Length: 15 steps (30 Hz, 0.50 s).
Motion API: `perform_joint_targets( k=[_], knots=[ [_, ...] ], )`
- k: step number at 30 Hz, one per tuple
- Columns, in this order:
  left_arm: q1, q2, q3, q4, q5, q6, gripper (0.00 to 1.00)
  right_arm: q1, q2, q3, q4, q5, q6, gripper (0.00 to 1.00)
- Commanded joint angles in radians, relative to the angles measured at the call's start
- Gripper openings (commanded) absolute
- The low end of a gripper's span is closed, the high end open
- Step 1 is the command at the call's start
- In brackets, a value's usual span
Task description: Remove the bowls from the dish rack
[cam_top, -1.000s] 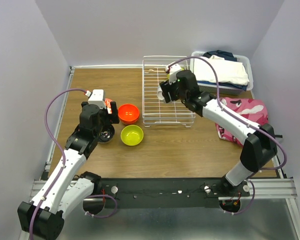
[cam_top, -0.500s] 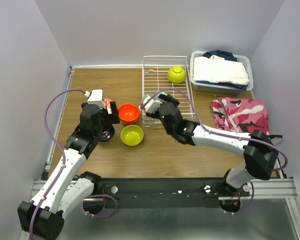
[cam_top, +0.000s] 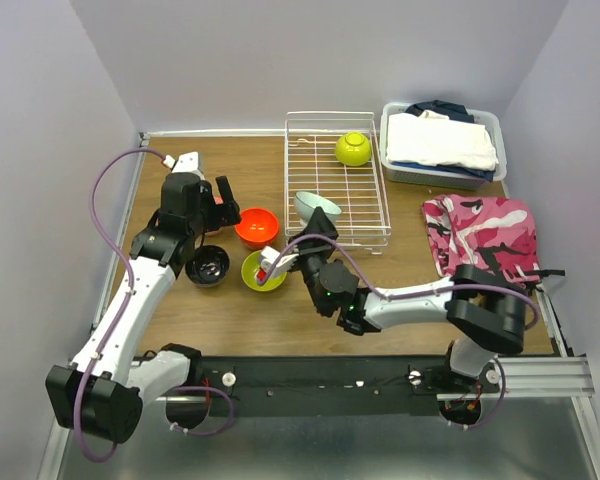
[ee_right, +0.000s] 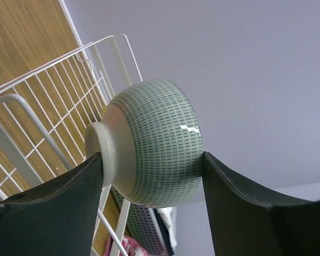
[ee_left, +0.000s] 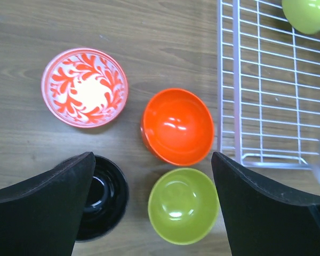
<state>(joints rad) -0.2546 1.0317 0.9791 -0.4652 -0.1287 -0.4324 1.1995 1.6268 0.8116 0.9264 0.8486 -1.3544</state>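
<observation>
The white wire dish rack (cam_top: 360, 205) holds one lime-green bowl (cam_top: 353, 149) at its far right; the rack also shows in the left wrist view (ee_left: 272, 106). My right gripper (cam_top: 320, 216) is shut on a pale blue bowl (cam_top: 311, 203) with a green dash pattern (ee_right: 154, 144), tilted on its side above the rack's near-left corner. On the table left of the rack are an orange bowl (ee_left: 177, 125), a lime-green bowl (ee_left: 182, 205), a dark bowl (ee_left: 102, 196) and a white-and-red bowl (ee_left: 84, 87). My left gripper (ee_left: 152, 157) is open and empty above them.
A grey bin of folded clothes (cam_top: 440, 140) stands right of the rack at the back. A pink camouflage cloth (cam_top: 480, 230) lies at the right. The right arm stretches low across the table's near middle, its wrist over the lime-green bowl on the table.
My right gripper has carried the pale blue bowl from inside the rack to its near-left corner. My left gripper has turned slightly, uncovering the dark bowl.
</observation>
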Motion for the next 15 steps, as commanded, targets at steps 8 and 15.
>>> perform_joint_targets(
  k=[8, 15],
  knots=[
    [0.008, 0.129, 0.260, -0.254, 0.282, -0.121, 0.99, 0.060, 0.235, -0.026, 0.762, -0.009, -0.448, 0.41],
    [0.008, 0.186, 0.308, -0.283, 0.405, -0.184, 0.99, 0.071, 0.312, 0.014, 0.888, -0.039, -0.514, 0.41]
  ],
)
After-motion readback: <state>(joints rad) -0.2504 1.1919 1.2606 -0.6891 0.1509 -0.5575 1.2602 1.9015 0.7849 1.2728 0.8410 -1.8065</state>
